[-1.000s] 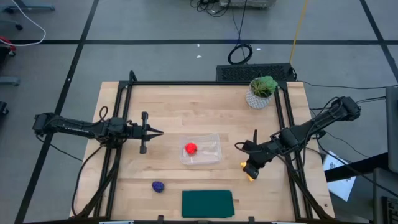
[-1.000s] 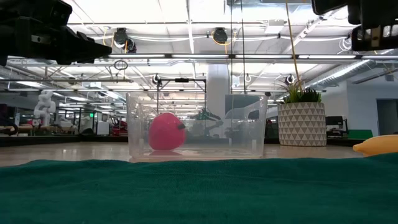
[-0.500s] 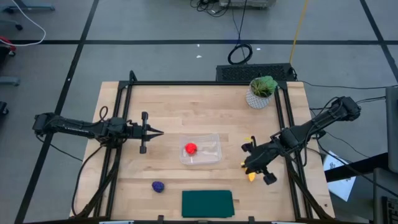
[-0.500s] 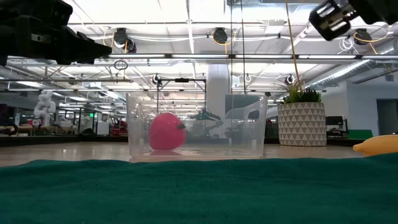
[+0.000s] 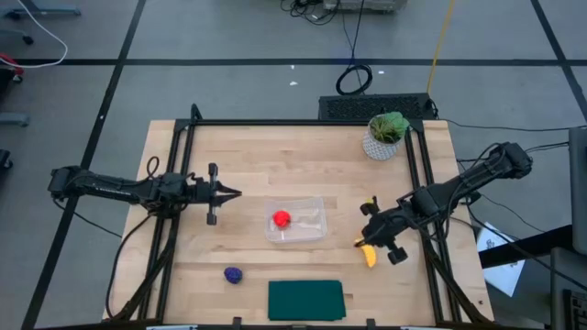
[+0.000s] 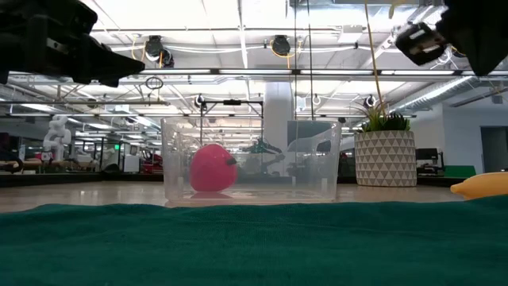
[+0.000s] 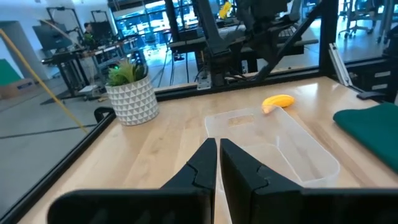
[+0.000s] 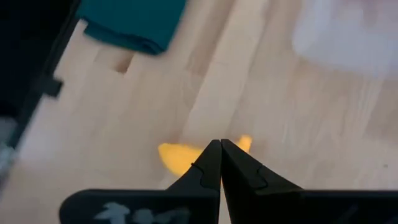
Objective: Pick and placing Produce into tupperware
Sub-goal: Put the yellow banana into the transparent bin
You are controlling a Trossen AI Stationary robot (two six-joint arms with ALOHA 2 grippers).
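Note:
The clear tupperware [image 5: 295, 221] stands mid-table with the red round piece [image 5: 281, 218] resting on its floor. The yellow banana [image 5: 369, 257] lies on the wood to the tub's right. The purple lump [image 5: 234, 274] lies near the front, left of the tub. My right gripper [image 8: 219, 148] is shut and hovers above the banana, slanting down and well clear of the table in the low view [image 6: 421, 36]. My left gripper [image 7: 217, 149] is shut with nothing in it. It points level toward the tub from the table's left [image 5: 236, 193].
A dark green mat [image 5: 305, 300] lies at the front edge, and it fills the foreground of the low view [image 6: 254, 238]. A potted plant [image 5: 385, 135] stands at the far right. Black frame rails [image 5: 174, 211] run along the table's left and right sides.
My right gripper has rolled about the line it points along, above the banana, and stayed shut and roughly in place. More of the banana now shows from above. The produce and the tub have not moved.

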